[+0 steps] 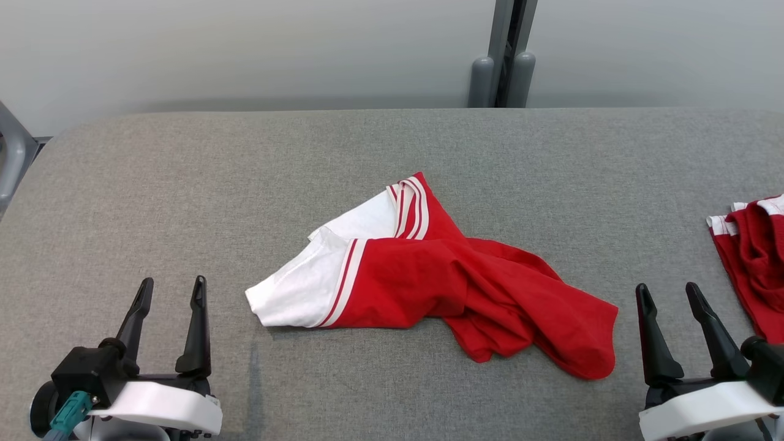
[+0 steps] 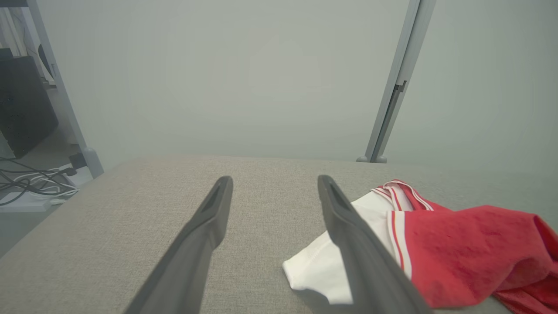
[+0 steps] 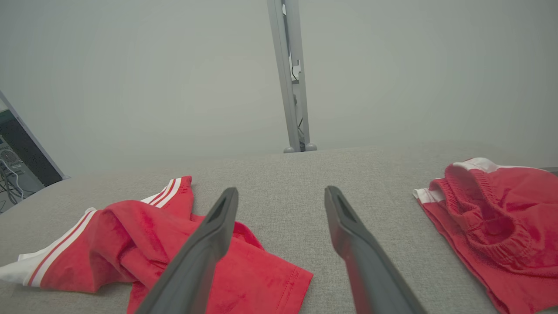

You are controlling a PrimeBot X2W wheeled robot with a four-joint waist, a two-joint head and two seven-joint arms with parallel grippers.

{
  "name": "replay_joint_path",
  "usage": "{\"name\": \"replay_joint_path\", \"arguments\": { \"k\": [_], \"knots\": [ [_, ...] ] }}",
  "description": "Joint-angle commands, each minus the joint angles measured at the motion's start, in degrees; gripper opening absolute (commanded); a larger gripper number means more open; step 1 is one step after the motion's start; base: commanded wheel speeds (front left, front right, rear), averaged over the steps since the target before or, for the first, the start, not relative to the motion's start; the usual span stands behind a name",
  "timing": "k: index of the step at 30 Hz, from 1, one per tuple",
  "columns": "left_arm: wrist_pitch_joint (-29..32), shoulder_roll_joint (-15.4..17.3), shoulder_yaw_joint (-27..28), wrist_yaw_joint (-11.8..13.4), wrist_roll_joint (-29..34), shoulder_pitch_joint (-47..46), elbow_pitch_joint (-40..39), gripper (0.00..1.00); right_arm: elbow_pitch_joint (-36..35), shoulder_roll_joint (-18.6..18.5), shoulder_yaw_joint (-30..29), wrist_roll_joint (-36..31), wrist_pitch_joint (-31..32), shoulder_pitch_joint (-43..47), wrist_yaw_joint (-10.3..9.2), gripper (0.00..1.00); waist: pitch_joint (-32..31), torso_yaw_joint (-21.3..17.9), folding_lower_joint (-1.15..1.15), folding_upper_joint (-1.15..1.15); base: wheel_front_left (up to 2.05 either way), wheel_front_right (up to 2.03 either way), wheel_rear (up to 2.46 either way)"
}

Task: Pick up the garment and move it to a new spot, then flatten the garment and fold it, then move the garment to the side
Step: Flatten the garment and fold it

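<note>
We are facing a red and white garment [image 1: 429,275] that is lying crumpled near the middle of the grey padded table [image 1: 245,159], between our two grippers and a little farther out than both. Our left gripper [image 1: 173,283] is hovering at the near left with its fingers spread wide and holding nothing. Our right gripper [image 1: 666,288] is hovering at the near right, its fingers likewise standing apart and empty. Neither is touching the cloth. A second red piece [image 1: 756,257] is lying at the right edge of the table, well apart from the garment.

We are judging the garment to be a light, soft knit that is going to sag and drape once lifted, with no stiffness to keep its shape. It is probably clinging to the fabric table rather than sliding freely. The white sleeve [image 1: 294,294] is pointing toward the left gripper and lying fairly flat, so we are favouring its edge for the left pinch. The red hem corner [image 1: 588,349] is lying close to the right gripper and offering an edge for the right pinch. We are expecting a pinch in the bunched middle to catch several layers.
</note>
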Motion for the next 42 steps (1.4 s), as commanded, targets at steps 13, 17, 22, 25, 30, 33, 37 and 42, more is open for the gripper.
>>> {"name": "replay_joint_path", "arguments": {
  "k": [13,17,22,25,30,33,37,42],
  "knots": [
    [-0.2,-0.2,-1.5,-0.9,0.1,-3.0,-0.5,1.00,9.7,-6.6,1.2,7.3,12.3,-7.0,0.01,1.00,3.9,1.2,0.00,0.00,0.00,0.00,0.00],
    [-0.4,-0.5,-1.9,-1.3,0.0,-4.1,0.0,1.00,15.0,-9.4,4.8,10.2,16.3,-9.7,0.01,1.00,5.6,1.7,0.00,0.00,0.00,0.00,0.00],
    [-1.0,-0.9,-2.1,-1.7,-0.3,-5.3,0.8,1.00,19.8,-11.5,9.2,12.9,19.5,-12.5,0.01,1.00,7.2,2.1,0.00,0.00,0.00,0.00,0.00],
    [-1.2,-1.0,-2.1,-2.0,-0.3,-5.7,1.3,1.00,21.8,-11.8,11.6,14.0,20.3,-13.1,0.02,0.99,7.8,2.2,0.00,0.00,0.00,0.00,0.00],
    [-1.7,-1.2,-1.9,-2.4,-0.5,-6.7,2.3,1.00,22.3,-12.6,12.8,14.8,17.3,-14.1,0.02,0.00,8.4,2.3,0.00,0.00,0.00,0.00,0.00],
    [-1.8,-1.3,-1.8,-2.4,-0.5,-6.9,2.7,1.00,20.5,-13.6,11.2,13.9,13.5,-15.7,0.00,0.00,8.5,2.2,0.00,0.00,0.00,0.00,0.00],
    [-2.2,-1.4,-1.6,-2.4,-0.4,-7.5,2.7,1.00,17.3,-14.8,8.1,9.7,6.2,-19.3,0.01,0.00,8.9,2.0,0.00,0.00,0.00,0.00,0.00],
    [-2.3,-1.4,-1.7,-2.4,-0.2,-8.0,2.6,1.00,14.0,-17.5,9.3,1.7,-0.1,-26.2,0.01,0.00,9.4,1.7,0.00,0.00,0.00,0.00,0.00]
  ]
}}
